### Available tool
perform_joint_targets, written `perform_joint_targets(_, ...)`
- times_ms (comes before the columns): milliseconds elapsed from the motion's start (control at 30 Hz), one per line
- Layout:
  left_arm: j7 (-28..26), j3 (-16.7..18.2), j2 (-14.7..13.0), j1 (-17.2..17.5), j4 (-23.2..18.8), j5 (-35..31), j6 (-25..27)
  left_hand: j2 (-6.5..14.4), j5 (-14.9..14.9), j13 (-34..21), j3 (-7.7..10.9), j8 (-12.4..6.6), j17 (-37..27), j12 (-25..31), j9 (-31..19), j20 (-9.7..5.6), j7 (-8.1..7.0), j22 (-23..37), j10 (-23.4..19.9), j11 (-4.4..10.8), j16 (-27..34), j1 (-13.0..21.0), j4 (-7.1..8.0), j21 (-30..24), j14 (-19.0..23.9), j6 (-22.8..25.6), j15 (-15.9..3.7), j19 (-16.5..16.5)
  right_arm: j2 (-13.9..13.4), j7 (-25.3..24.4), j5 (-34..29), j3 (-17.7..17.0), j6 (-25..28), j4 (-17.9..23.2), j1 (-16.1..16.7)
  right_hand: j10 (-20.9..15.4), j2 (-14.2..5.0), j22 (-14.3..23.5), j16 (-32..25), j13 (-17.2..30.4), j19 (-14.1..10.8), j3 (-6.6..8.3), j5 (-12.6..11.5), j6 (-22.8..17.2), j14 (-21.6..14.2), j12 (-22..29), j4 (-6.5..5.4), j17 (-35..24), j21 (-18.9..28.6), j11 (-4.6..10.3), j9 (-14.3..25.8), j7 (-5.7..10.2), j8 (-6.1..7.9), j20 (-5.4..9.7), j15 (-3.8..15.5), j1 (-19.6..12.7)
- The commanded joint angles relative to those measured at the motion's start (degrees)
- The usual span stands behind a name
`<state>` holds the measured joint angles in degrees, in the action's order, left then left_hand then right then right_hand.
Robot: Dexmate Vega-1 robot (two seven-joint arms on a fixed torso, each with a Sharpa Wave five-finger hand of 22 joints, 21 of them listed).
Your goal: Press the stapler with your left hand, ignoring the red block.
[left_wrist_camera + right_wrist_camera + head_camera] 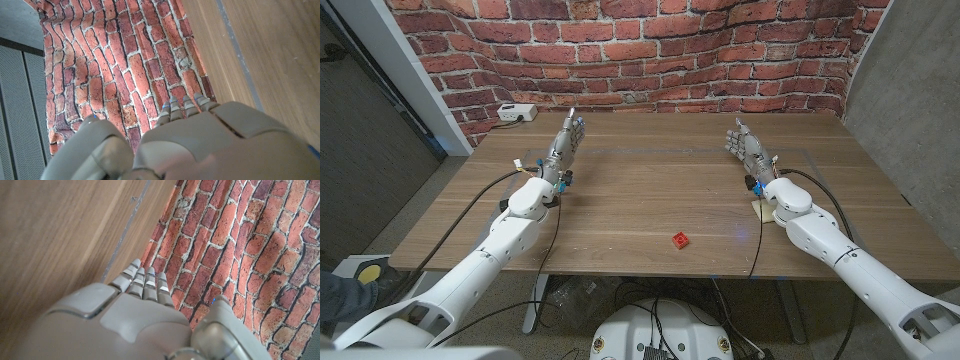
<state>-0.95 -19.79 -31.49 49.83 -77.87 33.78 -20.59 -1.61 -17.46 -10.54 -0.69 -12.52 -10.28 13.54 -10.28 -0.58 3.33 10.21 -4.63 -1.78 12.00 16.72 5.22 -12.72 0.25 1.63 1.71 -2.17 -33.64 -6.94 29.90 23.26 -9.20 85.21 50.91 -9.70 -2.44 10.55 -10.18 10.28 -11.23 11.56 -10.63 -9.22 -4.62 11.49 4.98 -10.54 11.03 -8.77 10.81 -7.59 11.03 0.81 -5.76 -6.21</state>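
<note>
The left hand (566, 145) stood over the table (650, 180) with fingers straight and apart, holding nothing. The right hand (748, 150) did likewise, well right of it. The red block (681, 240) lay near the table's front edge, between both arms.

- Both arms wear smooth white rounded shells, thicker near the shoulder and slimmer at the forearm.
- The left hand (566, 143) and right hand (747, 149) are grey, with segmented metallic-looking fingers (175, 107).
- Black cables run along each forearm to the wrist.
- Small blue and red marks sit at the wrists.
</note>
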Motion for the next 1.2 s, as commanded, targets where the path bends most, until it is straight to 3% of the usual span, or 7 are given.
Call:
perform_joint_targets(33,1.11,1.47,-0.01,0.74,1.51,0.80,-3.27,0.54,-0.41,-0.22,-0.03,-0.74,-0.15,0.85,-0.28,0.30,0.62,0.04,-3.96,0.26,0.73,0.97,-0.57,-0.94,3.75,3.19,-0.16,3.52,-0.71,-2.72,-2.26,0.36,1.45,3.60,1.20,-0.55,-0.15,0.05,-0.40,0.28,-0.10,0.42,-0.34,-0.65,0.00,0.41,-0.13,-0.18,0.25,-0.12,0.06,-0.04,0.27,-0.18,-0.53,-0.47)
perform_joint_targets(300,3.77,1.93,-1.07,1.20,2.09,1.20,-5.32,0.73,-0.46,-0.22,-0.09,-0.89,-0.11,0.86,-0.29,-0.55,1.13,0.00,-5.10,-0.14,0.46,1.54,-0.79,-1.15,4.39,4.60,0.23,5.13,-0.71,-2.24,-3.20,0.51,-0.07,4.20,1.28,-0.65,-0.03,0.05,-0.40,0.29,0.06,0.38,-0.30,-0.92,0.00,0.47,-0.02,-0.16,0.25,-0.10,0.05,0.06,0.36,-0.33,-0.61,-0.54)
perform_joint_targets(700,5.71,2.17,-3.50,1.21,3.36,0.33,-5.61,0.90,-0.52,-0.22,-0.17,-1.03,-0.11,0.85,-0.29,-0.16,1.42,-0.02,-6.13,0.26,0.49,2.07,-0.98,-1.03,5.64,5.94,-0.04,5.86,-1.30,-2.83,-3.77,0.43,2.17,6.01,0.93,-1.12,0.34,0.05,-0.44,0.30,0.10,0.22,-0.23,-1.32,-0.07,0.66,0.16,-0.13,0.29,0.08,0.04,0.17,0.49,-0.44,-0.56,-0.59)
perform_joint_targets(1200,2.20,5.40,-7.24,7.88,-2.69,-0.05,-6.30,1.09,-0.57,-0.23,-0.34,-1.40,-0.13,0.90,-0.30,-0.13,1.30,-0.02,-7.74,0.24,0.42,2.61,-1.15,-0.96,6.99,8.26,-0.05,7.03,-1.36,-1.91,-3.34,1.06,4.62,5.77,-0.47,-1.44,0.44,0.05,-0.51,0.32,-0.07,0.17,-0.21,-1.55,-0.26,0.77,0.28,-0.11,0.42,0.18,0.04,0.13,0.52,-0.47,-0.56,-0.66)
